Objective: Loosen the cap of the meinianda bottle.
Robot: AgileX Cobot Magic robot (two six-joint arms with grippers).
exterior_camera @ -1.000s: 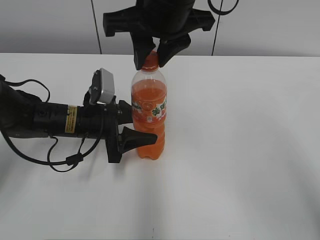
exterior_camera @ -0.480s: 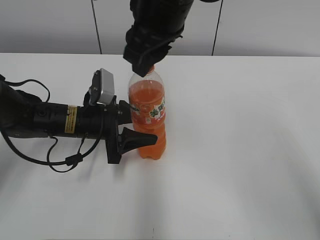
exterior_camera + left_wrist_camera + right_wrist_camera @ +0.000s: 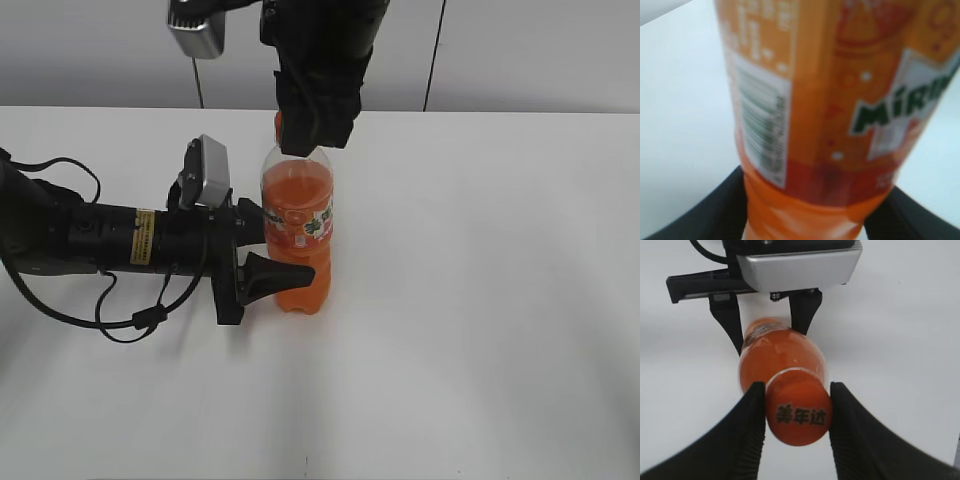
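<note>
The meinianda bottle (image 3: 298, 225) stands upright on the white table (image 3: 480, 300), full of orange drink, with its label facing the front. My left gripper (image 3: 270, 248) comes in from the left and is shut on the bottle's lower body. In the left wrist view the bottle (image 3: 820, 100) fills the frame between the black fingers (image 3: 710, 215). My right gripper (image 3: 305, 135) hangs over the bottle from above. From its wrist camera I see it shut (image 3: 798, 390) on the orange cap (image 3: 799, 414), one ribbed pad on each side. In the exterior view the cap is almost hidden.
The left arm (image 3: 90, 235) with its cables lies across the table's left side. Its wrist camera (image 3: 208, 172) sits close beside the bottle. A grey wall runs behind the table's far edge (image 3: 520, 112). White tabletop spreads to the right and front.
The right gripper has turned about the cap while staying shut on it; its wrist camera has swung to the upper left. The left gripper and bottle have stayed put.
</note>
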